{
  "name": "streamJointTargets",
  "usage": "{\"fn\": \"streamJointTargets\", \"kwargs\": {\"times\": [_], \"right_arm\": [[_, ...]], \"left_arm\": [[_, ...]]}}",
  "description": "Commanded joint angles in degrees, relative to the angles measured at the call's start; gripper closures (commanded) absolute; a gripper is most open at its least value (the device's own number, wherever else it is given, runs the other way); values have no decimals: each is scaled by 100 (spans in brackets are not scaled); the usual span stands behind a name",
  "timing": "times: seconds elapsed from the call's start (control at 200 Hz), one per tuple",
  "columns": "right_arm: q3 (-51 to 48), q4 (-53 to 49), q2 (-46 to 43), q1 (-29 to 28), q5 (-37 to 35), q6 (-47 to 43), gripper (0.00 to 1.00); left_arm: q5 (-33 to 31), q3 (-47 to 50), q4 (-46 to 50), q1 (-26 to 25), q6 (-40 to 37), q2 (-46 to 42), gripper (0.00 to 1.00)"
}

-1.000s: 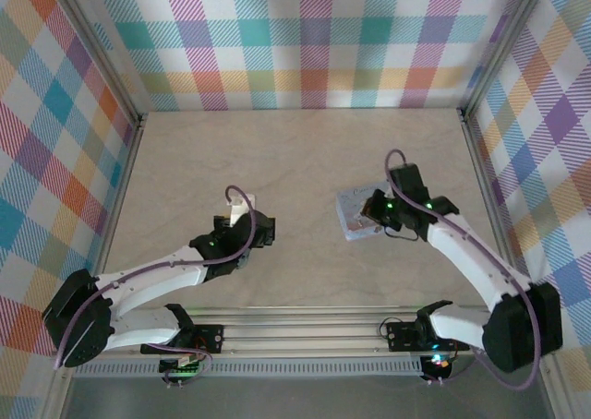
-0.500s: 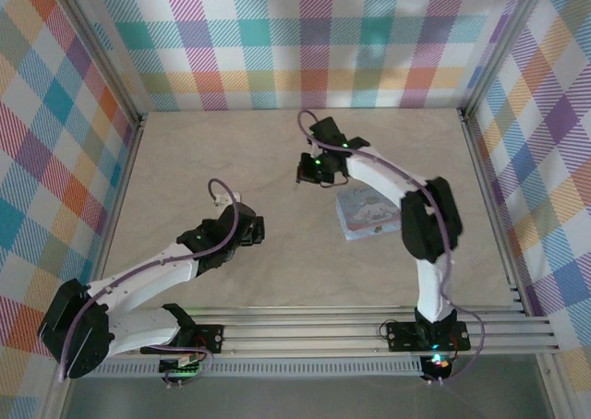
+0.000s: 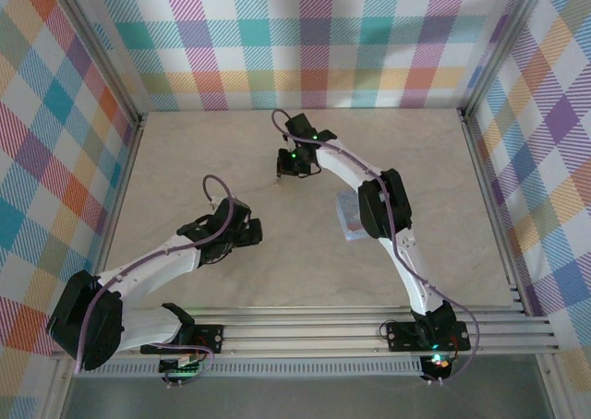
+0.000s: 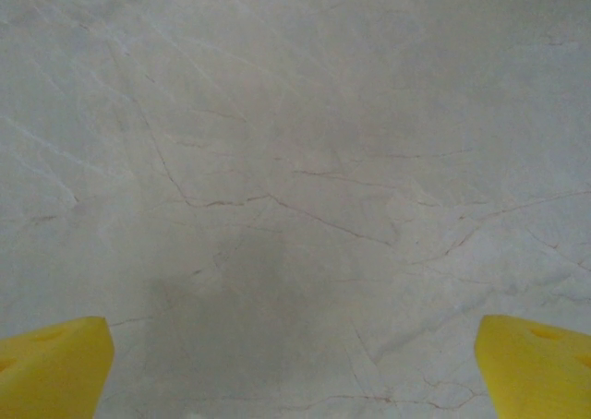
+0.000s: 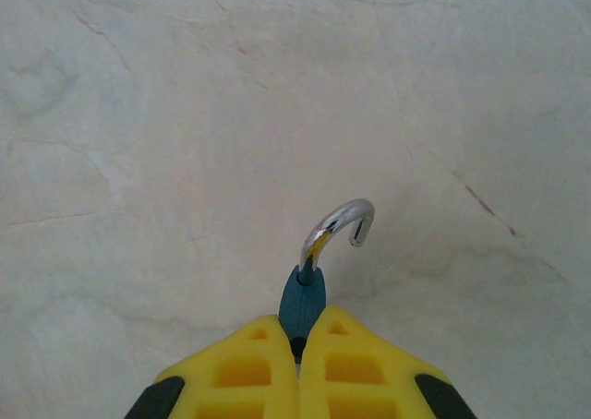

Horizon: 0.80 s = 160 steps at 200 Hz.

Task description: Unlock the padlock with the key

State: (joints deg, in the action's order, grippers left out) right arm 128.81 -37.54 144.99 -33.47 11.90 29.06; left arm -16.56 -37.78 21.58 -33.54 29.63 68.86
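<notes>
Top view: the pale printed box (image 3: 345,218) lies flat right of the tabletop's (image 3: 185,161) centre, partly under the right arm, with the right gripper (image 3: 282,168) nearer the far edge; left wrist: the left gripper (image 4: 295,364) spread wide above the tabletop; right wrist: the right gripper pressed together, pinching a slim teal piece (image 5: 302,304) with a chrome hook.

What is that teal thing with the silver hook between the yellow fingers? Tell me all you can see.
It looks like a small teal padlock seen edge-on, though I cannot be sure: a narrow dark-teal body with a shiny, chrome-like shackle rising from its top and curling right, its free end hanging open and touching nothing. The right gripper is shut on the body's lower end, pinching it from both sides. It points over the pale veined table.
</notes>
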Motion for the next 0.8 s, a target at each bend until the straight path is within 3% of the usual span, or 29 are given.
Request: {"fn": "streamJointTargets", "kwargs": {"times": [0.0, 0.235, 0.38, 0.635, 0.765, 0.795], "right_arm": [[323, -225, 177, -19, 82, -147, 92], [463, -527, -26, -19, -40, -447, 67], [-10, -451, -726, -19, -465, -623, 44], [-2411, 688, -2881, 7, -1225, -892, 20], [-3763, 1127, -4004, 73, -2134, -1276, 0], [-4047, 1208, -4230, 89, -2417, -1381, 0]], "left_arm": [[120, -74, 292, 74, 99, -190, 0], [122, 166, 95, 113, 242, -326, 0], [126, -29, 331, 129, 194, -174, 0], [-348, -502, 614, 229, -266, -349, 0], [-792, -732, 471, 280, -922, -464, 0], [-954, -774, 408, 291, -1070, -487, 0]]}}
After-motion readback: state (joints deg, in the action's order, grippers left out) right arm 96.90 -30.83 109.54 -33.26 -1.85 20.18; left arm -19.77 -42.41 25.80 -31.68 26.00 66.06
